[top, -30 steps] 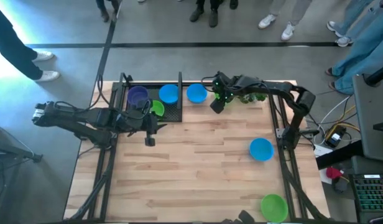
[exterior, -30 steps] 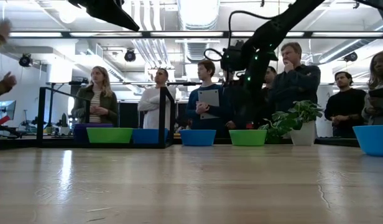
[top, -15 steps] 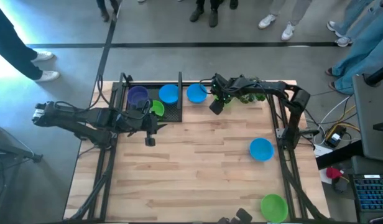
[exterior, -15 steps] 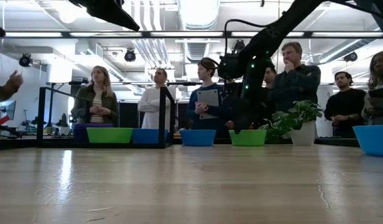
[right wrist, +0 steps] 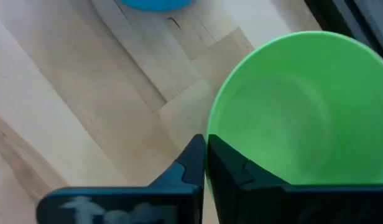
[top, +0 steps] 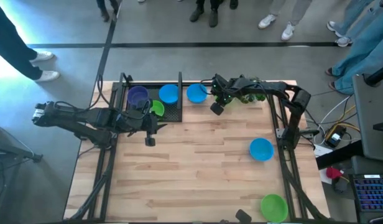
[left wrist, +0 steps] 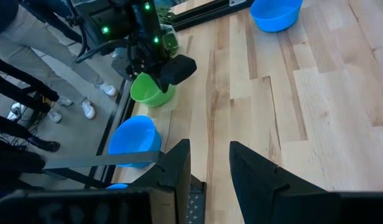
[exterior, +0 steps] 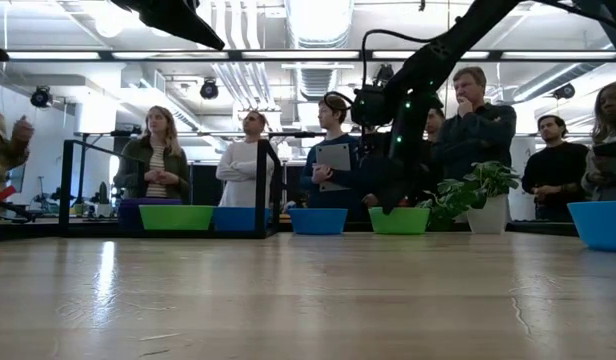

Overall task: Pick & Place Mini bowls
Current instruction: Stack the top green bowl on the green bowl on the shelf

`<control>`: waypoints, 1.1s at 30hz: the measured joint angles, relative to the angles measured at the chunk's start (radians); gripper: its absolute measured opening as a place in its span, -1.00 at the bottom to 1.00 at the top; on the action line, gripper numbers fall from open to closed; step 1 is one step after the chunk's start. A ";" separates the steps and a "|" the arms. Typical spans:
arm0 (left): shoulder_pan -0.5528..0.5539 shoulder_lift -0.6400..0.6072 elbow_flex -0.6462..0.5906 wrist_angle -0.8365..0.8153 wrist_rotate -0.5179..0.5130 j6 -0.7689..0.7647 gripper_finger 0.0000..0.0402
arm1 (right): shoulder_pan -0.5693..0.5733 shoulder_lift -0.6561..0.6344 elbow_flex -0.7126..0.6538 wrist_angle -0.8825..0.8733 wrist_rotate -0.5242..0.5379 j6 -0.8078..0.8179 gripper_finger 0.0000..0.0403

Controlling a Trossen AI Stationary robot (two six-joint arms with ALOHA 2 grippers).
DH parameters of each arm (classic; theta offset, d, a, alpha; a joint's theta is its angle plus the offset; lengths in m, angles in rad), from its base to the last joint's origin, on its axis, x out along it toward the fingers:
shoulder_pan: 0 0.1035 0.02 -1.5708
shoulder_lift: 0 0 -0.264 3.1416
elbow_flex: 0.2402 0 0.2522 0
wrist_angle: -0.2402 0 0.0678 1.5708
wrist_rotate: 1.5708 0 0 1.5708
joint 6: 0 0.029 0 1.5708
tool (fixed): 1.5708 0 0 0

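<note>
A lime green mini bowl [right wrist: 291,106] stands on the table near the far edge, with my right gripper [right wrist: 206,155] shut on its rim; the low view shows bowl [exterior: 398,220] and gripper [exterior: 392,206] together. A blue mini bowl [top: 196,93] rests on its base just left of it. Two more mini bowls, one blue [top: 261,149] and one green [top: 273,207], sit on the table's right side. Purple [top: 138,95], blue [top: 168,93] and green [top: 156,108] bowls lie in the black rack [top: 173,112]. My left gripper [left wrist: 210,168] hovers open near the rack. My right gripper pinches the green bowl's rim [right wrist: 211,134] on the side toward the blue bowl. One finger [right wrist: 191,165] is outside the wall and the other finger [right wrist: 235,171] inside. The fingers come steeply from above. The bowl stands upright with its base on the table.
A potted leafy plant [exterior: 478,200] stands just right of the green bowl at the far edge. The rack's black posts [exterior: 263,185] rise at the far left. Several people stand beyond the far edge. The table's middle and near part is bare wood [top: 198,174].
My right gripper has sunk a little, down onto the green bowl, whose base stays on the table. My left arm has kept still.
</note>
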 joint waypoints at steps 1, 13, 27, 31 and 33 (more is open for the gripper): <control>0.000 0.000 0.000 0.000 0.000 0.000 -0.47 | 0.007 -0.005 0.000 -0.001 0.006 0.000 -0.95; 0.000 0.000 0.000 0.004 0.000 0.000 -0.47 | 0.229 -0.122 0.000 -0.081 0.105 0.038 -0.96; 0.000 0.000 0.000 0.005 0.000 -0.059 -0.47 | 0.625 -0.100 0.124 -0.098 0.097 -0.086 -0.96; 0.000 0.000 0.000 0.006 0.000 -0.064 -0.47 | 0.707 -0.054 0.158 -0.095 0.097 -0.164 -0.96; 0.000 0.000 0.000 0.004 0.008 -0.054 -0.47 | 0.735 -0.028 0.178 -0.097 0.096 -0.189 -0.96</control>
